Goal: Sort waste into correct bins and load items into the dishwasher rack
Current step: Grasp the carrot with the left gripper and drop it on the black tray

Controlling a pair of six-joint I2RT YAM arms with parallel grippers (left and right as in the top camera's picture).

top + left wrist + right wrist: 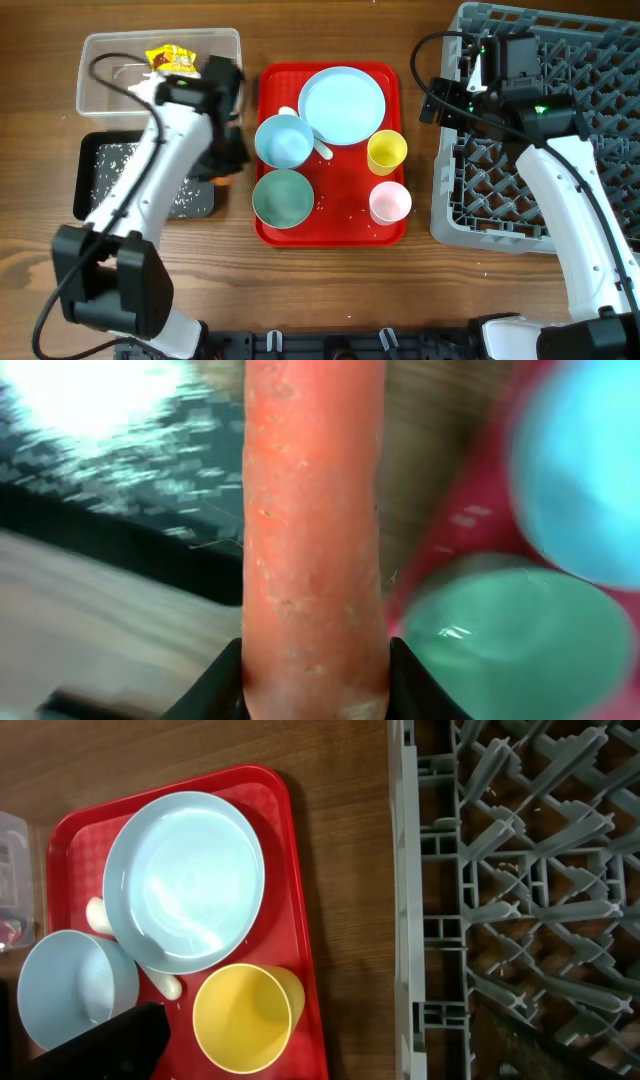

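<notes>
Right now the left gripper (222, 152) is holding the carrot (315, 530), squeezing it between its two fingers near one end. The carrot is hanging between the black bin (88, 175) and the red tray (268, 232), just beside the bin's corner. I cannot tell if its far end is touching the table (330, 290).

The black bin is holding white rice (120, 160), and the clear bin (95, 55) is holding a yellow wrapper (172, 60). So I am guessing the carrot is going with the food, into the black bin.

To do this well, the arm should be lifting the carrot until its low end is clearing the bin's wall. Then it should be sliding over the middle of the bin before the fingers are letting go. The carrot is long and smooth, so going slowly is best, or it may be swinging or slipping out. The green bowl (510, 640) and blue bowl (585, 460) are sitting close by, so the arm should be moving away from them.

The right gripper (447, 98) is hanging by the edge of the rack (600, 200), fingers spread wide and holding nothing. The plate (342, 105), yellow cup (386, 152) and pink cup (390, 203) are waiting on the tray.
</notes>
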